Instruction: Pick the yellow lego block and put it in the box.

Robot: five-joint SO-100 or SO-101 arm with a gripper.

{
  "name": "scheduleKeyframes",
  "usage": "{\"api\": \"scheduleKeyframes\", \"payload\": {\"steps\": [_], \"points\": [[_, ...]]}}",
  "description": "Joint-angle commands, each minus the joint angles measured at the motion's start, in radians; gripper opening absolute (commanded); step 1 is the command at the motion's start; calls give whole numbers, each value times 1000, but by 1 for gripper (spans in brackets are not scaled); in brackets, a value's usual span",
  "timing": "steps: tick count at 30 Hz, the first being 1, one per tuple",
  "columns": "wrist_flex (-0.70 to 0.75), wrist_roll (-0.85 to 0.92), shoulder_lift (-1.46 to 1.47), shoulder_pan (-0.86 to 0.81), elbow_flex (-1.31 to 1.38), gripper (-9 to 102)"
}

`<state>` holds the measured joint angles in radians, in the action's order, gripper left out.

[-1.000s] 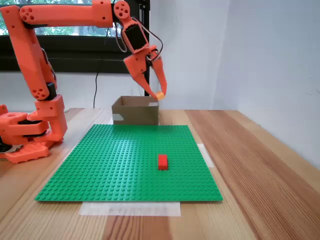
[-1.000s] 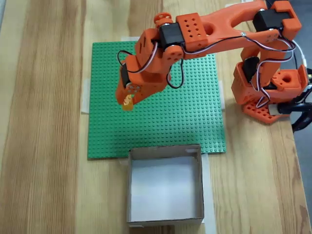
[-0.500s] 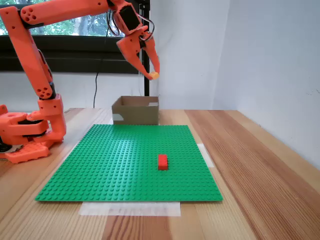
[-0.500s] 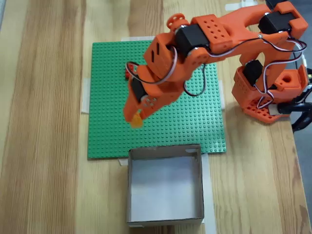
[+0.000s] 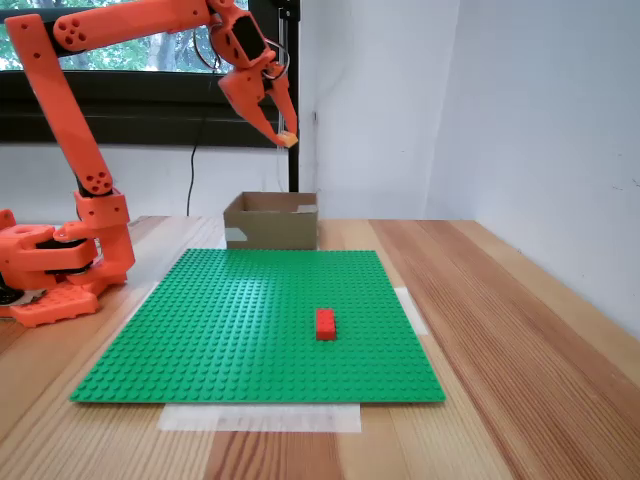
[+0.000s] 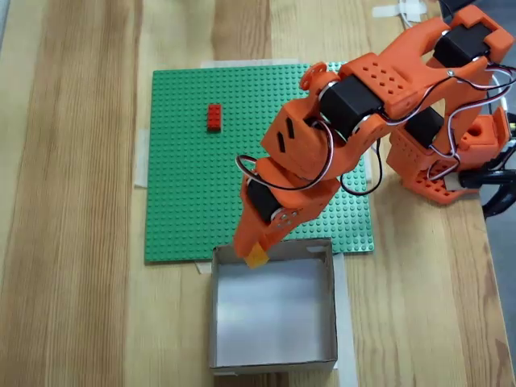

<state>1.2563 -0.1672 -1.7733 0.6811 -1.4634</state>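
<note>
My orange gripper (image 5: 284,136) (image 6: 254,252) is shut on the yellow lego block (image 5: 288,139) (image 6: 257,256), held high in the air. In a fixed view from above, the block hangs over the near rim of the box (image 6: 274,359), at its upper left corner. Seen from the table's side, the box (image 5: 270,222) is brown cardboard with a white label patch and stands behind the green baseplate (image 5: 200,330), well below the gripper.
A red brick (image 5: 325,323) (image 6: 214,117) lies on the green baseplate (image 6: 177,193), far from the box. The arm's orange base (image 5: 55,265) (image 6: 439,157) stands on the wooden table beside the plate. A white wall rises at the right in the side-on fixed view.
The arm has risen and swung toward the box with the yellow block in its grip. The block went from above the baseplate to above the box's rim. The red brick came into sight.
</note>
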Motion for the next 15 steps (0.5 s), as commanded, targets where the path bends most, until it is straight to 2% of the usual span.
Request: {"api": "scheduleKeyframes", "payload": {"steps": [1, 7, 15], "points": [[-40, -9, -25, 34, -25, 2], [-84, -31, -23, 60, -104, 2], [-63, -69, 52, 72, -100, 2]]}}
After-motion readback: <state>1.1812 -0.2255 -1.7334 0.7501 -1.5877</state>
